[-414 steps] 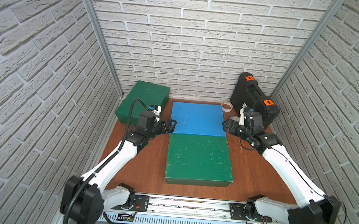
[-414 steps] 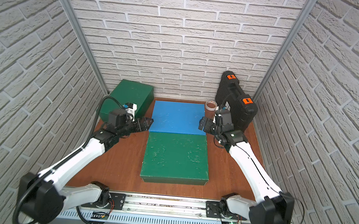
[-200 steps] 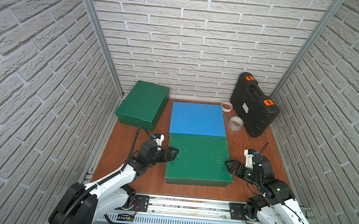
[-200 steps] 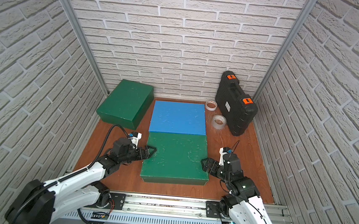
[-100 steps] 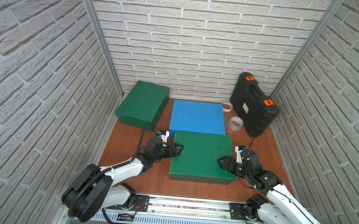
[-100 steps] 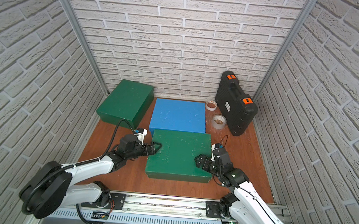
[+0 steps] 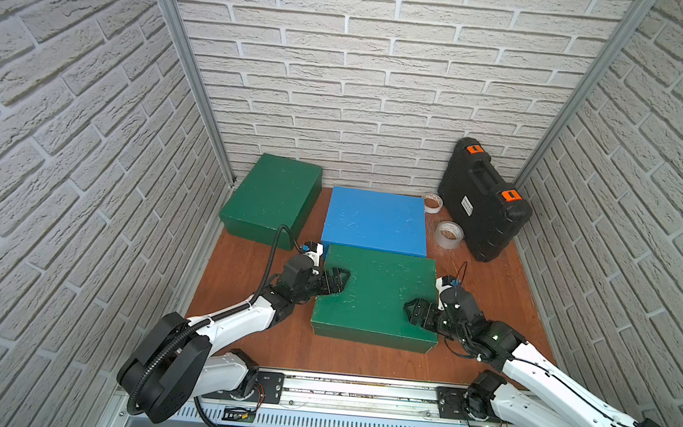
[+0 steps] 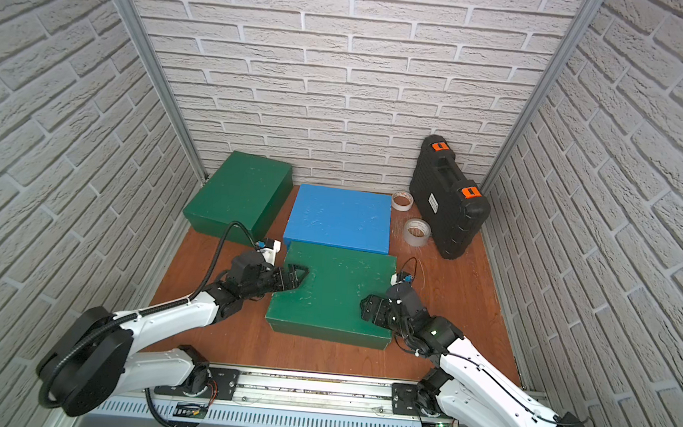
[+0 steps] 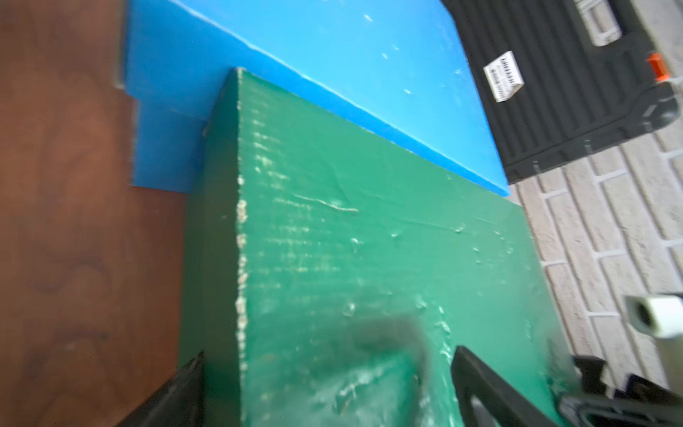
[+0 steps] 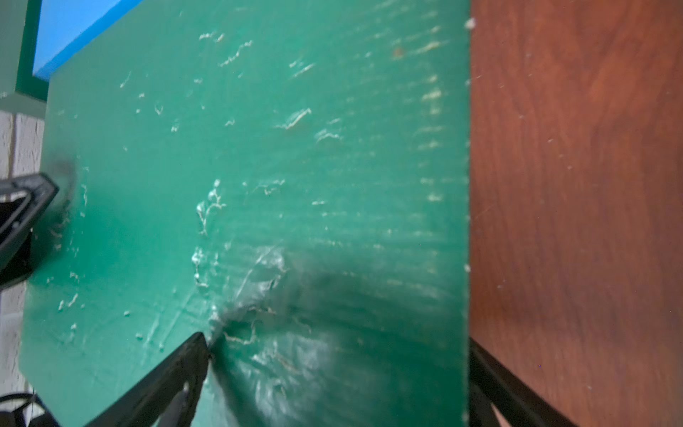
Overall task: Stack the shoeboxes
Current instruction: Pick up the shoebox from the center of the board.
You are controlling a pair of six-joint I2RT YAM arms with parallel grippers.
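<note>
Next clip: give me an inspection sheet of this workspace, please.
Surface: brown wooden tabletop, no spills seen.
Job's things: near dark green cardboard shoebox just before bright blue cardboard shoebox; second dark green shoebox back-left; none stacked.
Clutter: black plastic case with orange latches; two tape rolls.
Grippers: left gripper and right gripper open, astride the near shoebox's opposite edges.
Cables: black cable loops over left arm; thin wire at right wrist.
Surroundings: white brick-pattern walls.

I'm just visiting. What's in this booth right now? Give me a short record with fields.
Shoeboxes: near green box, blue box behind it, far green box at far left
Stacked: none yet
Left gripper: open, astride the near green box's left edge
Right gripper: open, astride its right edge
Other: black case, two tape rolls
</note>
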